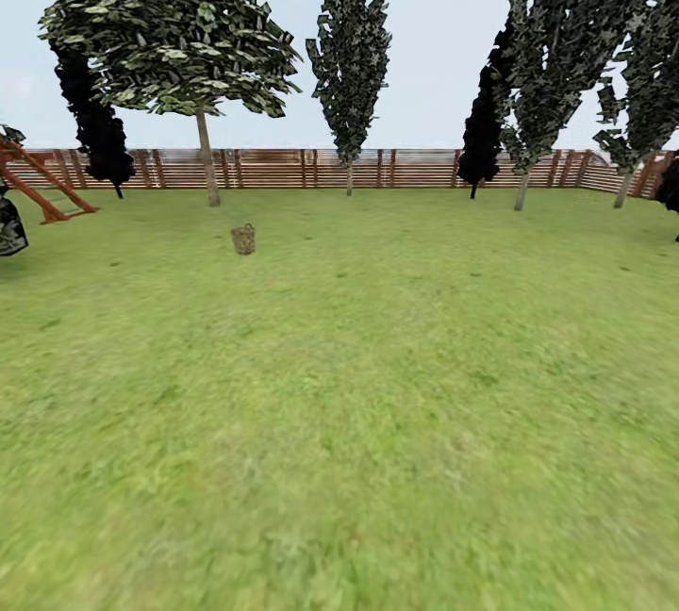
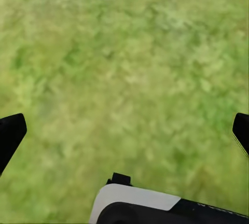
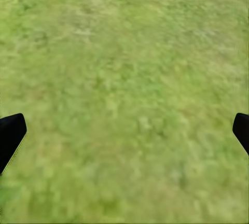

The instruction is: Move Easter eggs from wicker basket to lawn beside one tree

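Wide green lawn (image 1: 377, 404) with yellowish patches, running back to a brown slatted fence (image 1: 283, 168) under a pale sky. Along that fence, a row of trees: one broad-crowned tree (image 1: 206, 158) with a pale straight trunk at the left, a narrow columnar tree (image 1: 350, 55) near the middle, more narrow ones to the right, and dark near-black conifers (image 1: 94, 121) between them. At the far left edge, part of a red-brown wooden play frame (image 1: 42, 187). Out on the grass, well away from the camera, the small brown wicker basket (image 1: 243, 239), upright, near the broad-crowned tree and somewhat in front of its trunk (too small here to tell what lies inside). In the left wrist view, left gripper (image 2: 124, 130) spread wide over bare grass, black fingertips (image 2: 10, 136) at opposite edges, nothing between them. Same in the right wrist view: right gripper (image 3: 124, 130) spread wide, empty, above grass.
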`<state>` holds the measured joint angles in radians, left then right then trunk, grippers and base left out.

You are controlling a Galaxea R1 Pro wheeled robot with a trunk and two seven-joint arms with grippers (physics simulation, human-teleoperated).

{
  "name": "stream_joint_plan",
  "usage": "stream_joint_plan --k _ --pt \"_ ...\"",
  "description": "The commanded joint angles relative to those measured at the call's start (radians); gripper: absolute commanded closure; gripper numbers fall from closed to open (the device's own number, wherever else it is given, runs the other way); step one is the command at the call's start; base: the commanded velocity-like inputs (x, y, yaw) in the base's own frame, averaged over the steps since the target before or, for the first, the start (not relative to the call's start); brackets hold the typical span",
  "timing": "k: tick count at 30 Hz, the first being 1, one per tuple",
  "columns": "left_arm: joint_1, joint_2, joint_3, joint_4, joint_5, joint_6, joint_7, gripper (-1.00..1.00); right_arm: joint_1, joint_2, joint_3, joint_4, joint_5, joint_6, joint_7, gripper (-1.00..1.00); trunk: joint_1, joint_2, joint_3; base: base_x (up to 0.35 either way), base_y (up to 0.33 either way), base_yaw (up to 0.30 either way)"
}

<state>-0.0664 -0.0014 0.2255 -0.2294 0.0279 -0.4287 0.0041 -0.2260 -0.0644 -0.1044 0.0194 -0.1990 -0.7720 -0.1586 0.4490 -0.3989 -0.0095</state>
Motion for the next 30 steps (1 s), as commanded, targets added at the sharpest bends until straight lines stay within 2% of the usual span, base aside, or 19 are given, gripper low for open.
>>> stream_joint_plan --k 1,27,30 --pt "0.0 0.0 0.0 0.001 0.003 -0.003 0.0 -1.0 -0.001 0.0 -0.008 0.002 0.005 -0.004 0.001 -1.0 0.001 -0.001 -0.001 0.332 0.0 0.0" --pt "0.0 -0.004 -0.002 0.001 0.001 -0.007 -0.001 -1.0 -0.001 0.0 -0.008 0.002 0.005 -0.004 0.001 -1.0 0.001 -0.001 -0.001 0.332 0.0 0.0" --pt "0.0 -0.007 -0.003 0.001 -0.01 -0.008 -0.002 -1.0 -0.001 0.0 -0.008 0.002 0.005 -0.004 0.001 -1.0 0.001 -0.001 -0.001 0.333 0.0 0.0"
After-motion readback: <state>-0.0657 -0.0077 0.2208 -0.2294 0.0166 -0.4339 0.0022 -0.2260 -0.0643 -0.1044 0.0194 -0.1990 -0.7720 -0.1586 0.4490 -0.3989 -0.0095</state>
